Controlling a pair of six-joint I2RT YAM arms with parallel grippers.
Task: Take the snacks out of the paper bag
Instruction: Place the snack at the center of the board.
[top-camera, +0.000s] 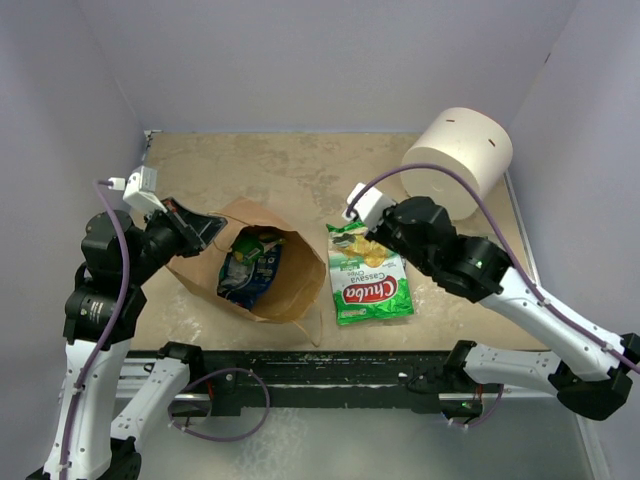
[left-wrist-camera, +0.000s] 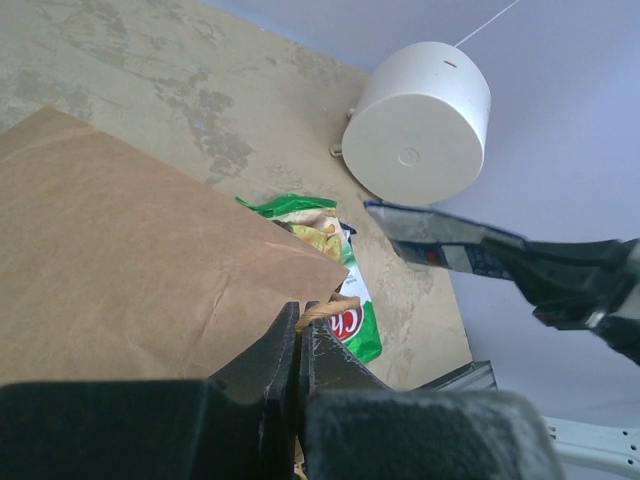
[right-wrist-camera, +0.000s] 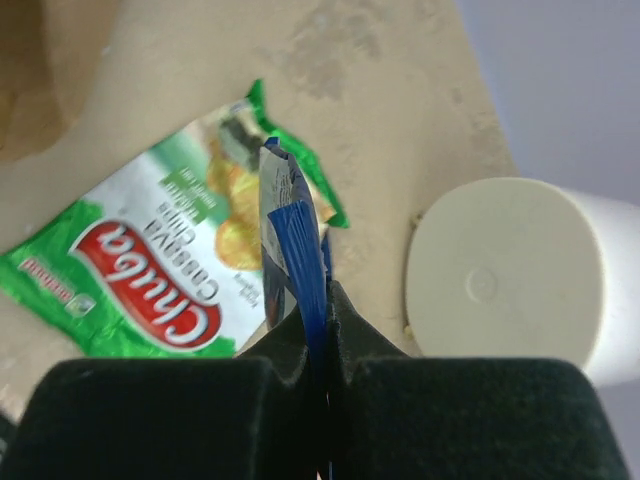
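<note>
Your left gripper (left-wrist-camera: 298, 310) is clamping shut on the handle of the paper bag (top-camera: 295, 285), which is lying on the desk (top-camera: 270, 165). Blue and green packets (top-camera: 250, 265) are showing inside through its open mouth. Your right gripper (right-wrist-camera: 320, 300) is pinching a blue-and-white packet (right-wrist-camera: 288, 225) edge-on, holding it over the top end of the green Chuba packet (top-camera: 370, 275), which is lying flat between the bag and the white cylinder (top-camera: 460, 155).
</note>
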